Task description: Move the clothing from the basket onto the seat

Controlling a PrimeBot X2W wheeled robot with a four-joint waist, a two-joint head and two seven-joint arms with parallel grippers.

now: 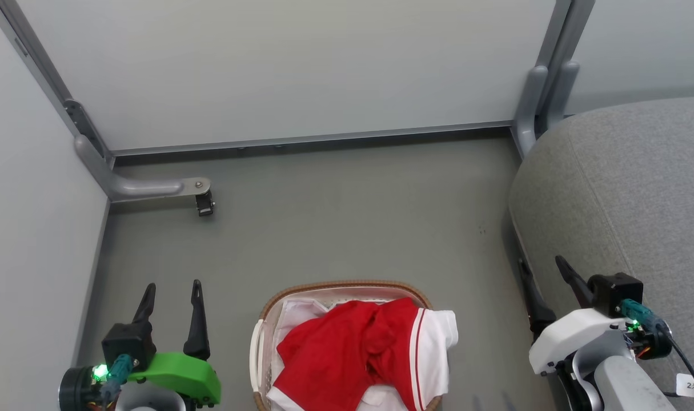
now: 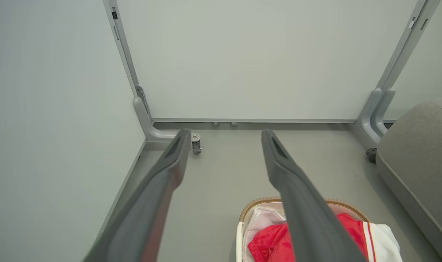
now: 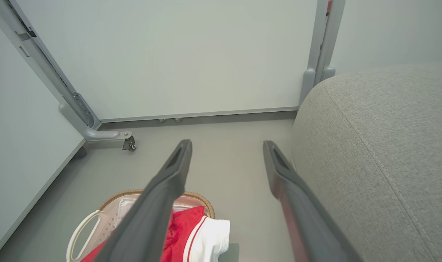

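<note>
beside basket [image 1: 347, 284], both grippers [image 1: 173, 286] [image 1: 539, 260] open

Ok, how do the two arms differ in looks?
Left gripper: long dark fingers on a bright green bracket. Right gripper: same fingers, white housing, black cable with a white tag. Both have a teal plug and green light.

**Surface and material findings**

I record the soft red clothing with white trim [image 1: 335, 354] as smooth, creased cloth with a faint sheen. The oval white perforated basket [image 1: 257, 354] reads as glossy plastic; its brown rim [image 1: 347, 283] is woven and rough. The large grey upholstered seat [image 1: 626, 188] shows coarse matt woven fabric with a stitched seam. The grey floor [image 1: 347, 228] looks smooth and matt. The pale wall panels [image 1: 278, 68] are smooth, and their grey frame [image 1: 147, 187] looks like satin painted metal. The left gripper [image 1: 173, 284] has dark matt fingers [image 1: 197, 319].
</note>
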